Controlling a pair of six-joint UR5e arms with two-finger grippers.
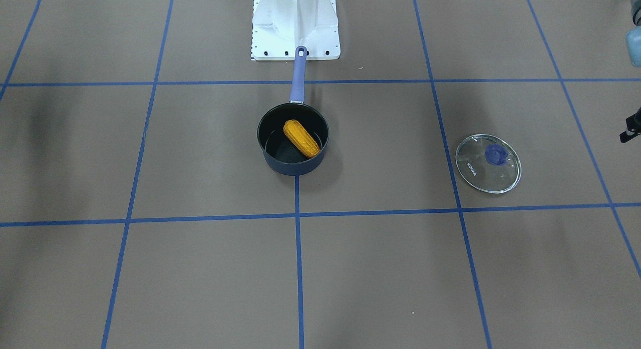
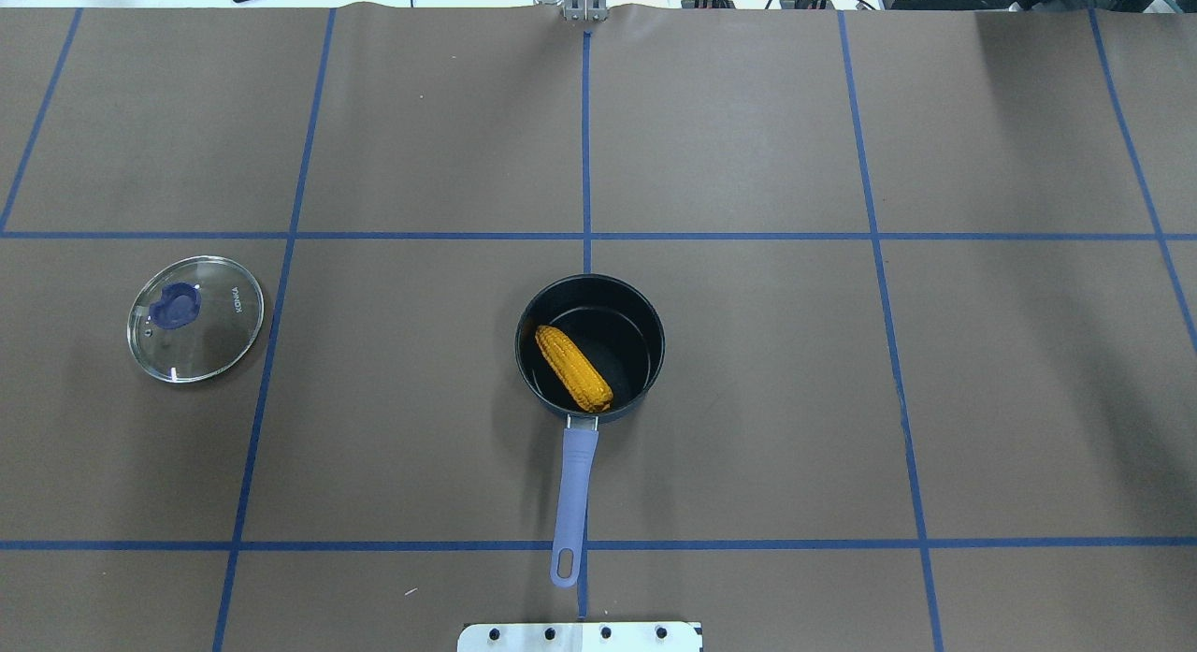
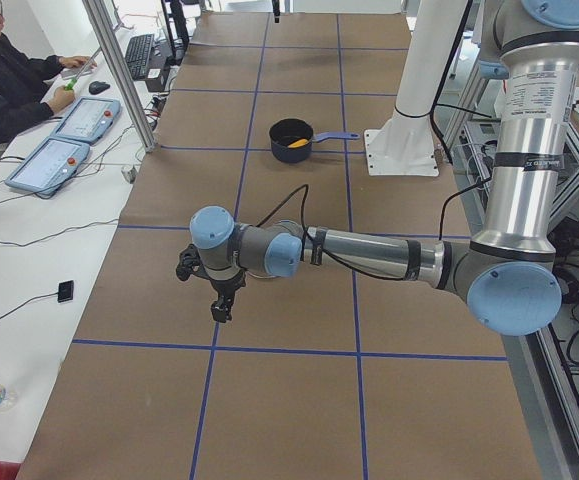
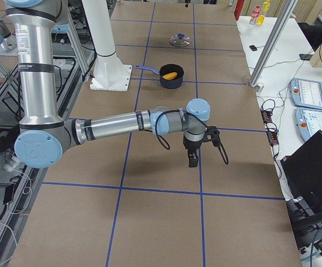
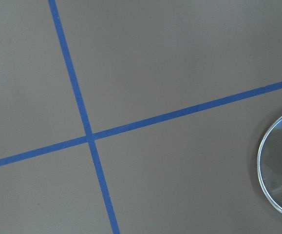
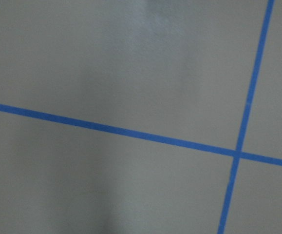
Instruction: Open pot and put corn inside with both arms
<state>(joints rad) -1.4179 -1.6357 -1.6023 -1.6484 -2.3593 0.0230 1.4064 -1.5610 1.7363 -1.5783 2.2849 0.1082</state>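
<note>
The left claw (image 3: 221,303) points down over the brown tabletop (image 2: 795,418) in the middle of the left side view. The right claw (image 4: 193,157) does the same in the right side view. I cannot tell if either one is open or closed. In the overhead view the saucepan (image 2: 631,339) stands uncovered at the centre, with the ear of corn (image 2: 573,369) lying inside. The glass lid (image 2: 195,318) lies flat at the left, well apart.
</note>
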